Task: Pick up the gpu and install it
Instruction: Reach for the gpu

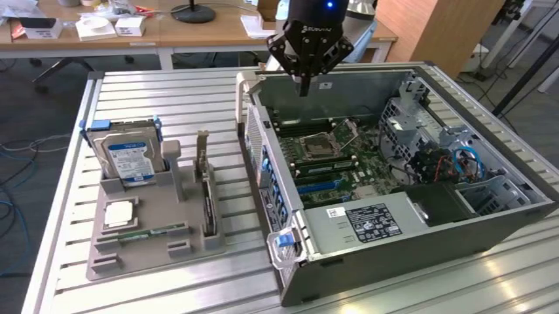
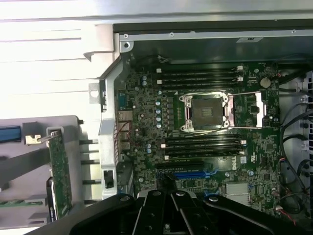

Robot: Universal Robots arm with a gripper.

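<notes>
The gpu (image 1: 209, 203) stands upright in holder (image 1: 153, 245), well apart from closed fingers (image 1: 303, 87).

The bench (image 1: 166, 98) has a pale top of ribbed metal slats, with soft glare lying on it toward five o'clock in the exterior view. Behind it, from eleven to twelve o'clock, a row of light wooden desks (image 1: 201, 36) stands on white legs, carrying small white boxes (image 1: 129, 26) and a round black stand base (image 1: 193, 13). At one o'clock rises a brown wooden cabinet (image 1: 450, 26). The floor (image 1: 39, 124) is dark grey, and loose cables (image 1: 26, 145) trail over it at nine o'clock.
</notes>
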